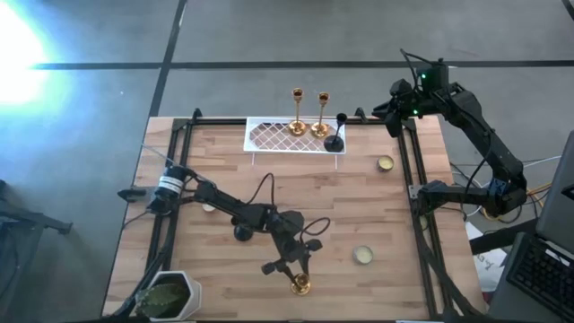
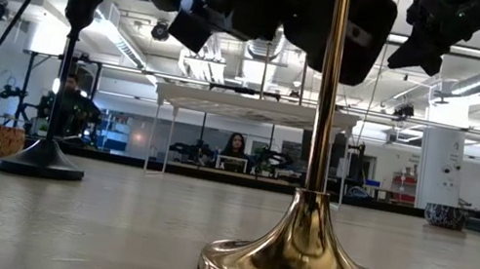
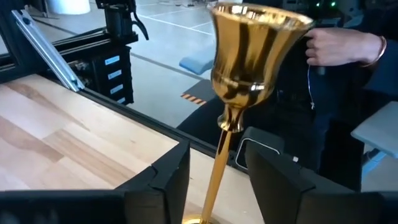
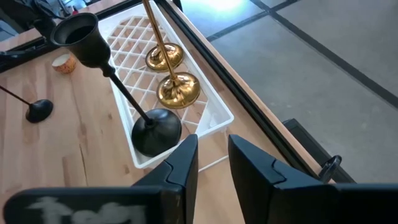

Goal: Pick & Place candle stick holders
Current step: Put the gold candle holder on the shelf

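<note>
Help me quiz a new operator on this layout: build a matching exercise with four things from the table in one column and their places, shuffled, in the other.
Things
1. lone gold stick
2. black holder nearer the right gripper
3. cream cup nearest the tray
4. plant pot

Places
a. a corner, bottom left in the high view
b. between the open fingers of the left gripper
c. outside the white tray, just to its right
d. inside the tray, at its right end

Pairs: 1-b, 2-d, 3-c, 4-a
</note>
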`<state>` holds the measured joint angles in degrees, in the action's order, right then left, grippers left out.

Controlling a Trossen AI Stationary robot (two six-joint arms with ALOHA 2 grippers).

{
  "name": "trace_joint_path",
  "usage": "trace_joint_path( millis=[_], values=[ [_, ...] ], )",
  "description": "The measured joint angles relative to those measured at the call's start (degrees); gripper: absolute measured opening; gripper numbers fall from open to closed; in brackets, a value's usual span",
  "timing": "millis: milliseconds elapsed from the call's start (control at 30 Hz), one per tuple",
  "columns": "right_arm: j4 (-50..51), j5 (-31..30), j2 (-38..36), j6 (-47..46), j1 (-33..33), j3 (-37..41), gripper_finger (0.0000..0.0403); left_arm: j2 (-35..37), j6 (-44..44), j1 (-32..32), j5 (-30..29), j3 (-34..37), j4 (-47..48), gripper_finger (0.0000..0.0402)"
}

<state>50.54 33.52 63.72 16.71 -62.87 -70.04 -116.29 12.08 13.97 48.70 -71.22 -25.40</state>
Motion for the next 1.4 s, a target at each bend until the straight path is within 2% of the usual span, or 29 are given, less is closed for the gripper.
trace_joint_path(
  millis=[133,367,667,900,1067,1200,1400],
  values=[
    [-0.33,0.0,0.0,0.0,0.0,0.0,0.0084,-0.05,0.07,0.17,1.09,0.0,-0.07,0.0118],
    [-0.46,-0.02,0.0,0.12,-0.01,0.0,0.007,-0.08,1.46,0.44,1.56,-0.6,-0.17,0.0022],
    [-0.4,-0.02,0.0,-0.04,-0.01,0.0,0.0065,0.53,-2.45,0.51,0.31,-0.79,0.24,0.002],
    [-0.17,-0.04,0.0,-0.11,0.0,0.0,0.0075,6.83,-2.78,-0.43,0.09,-0.87,5.95,0.002],
    [0.27,-0.07,-0.26,-0.09,-0.02,0.0,0.0081,15.01,3.62,-1.41,-7.56,-0.87,16.77,0.002],
    [0.6,-0.07,-0.72,-0.23,-0.02,-0.01,0.008,22.58,8.93,-3.18,-16.6,-0.85,25.29,0.002],
    [2.08,-0.07,-1.25,0.25,0.0,0.0,0.0069,32.72,10.31,-7.05,-31.2,-0.74,31.84,0.002]
  ],
)
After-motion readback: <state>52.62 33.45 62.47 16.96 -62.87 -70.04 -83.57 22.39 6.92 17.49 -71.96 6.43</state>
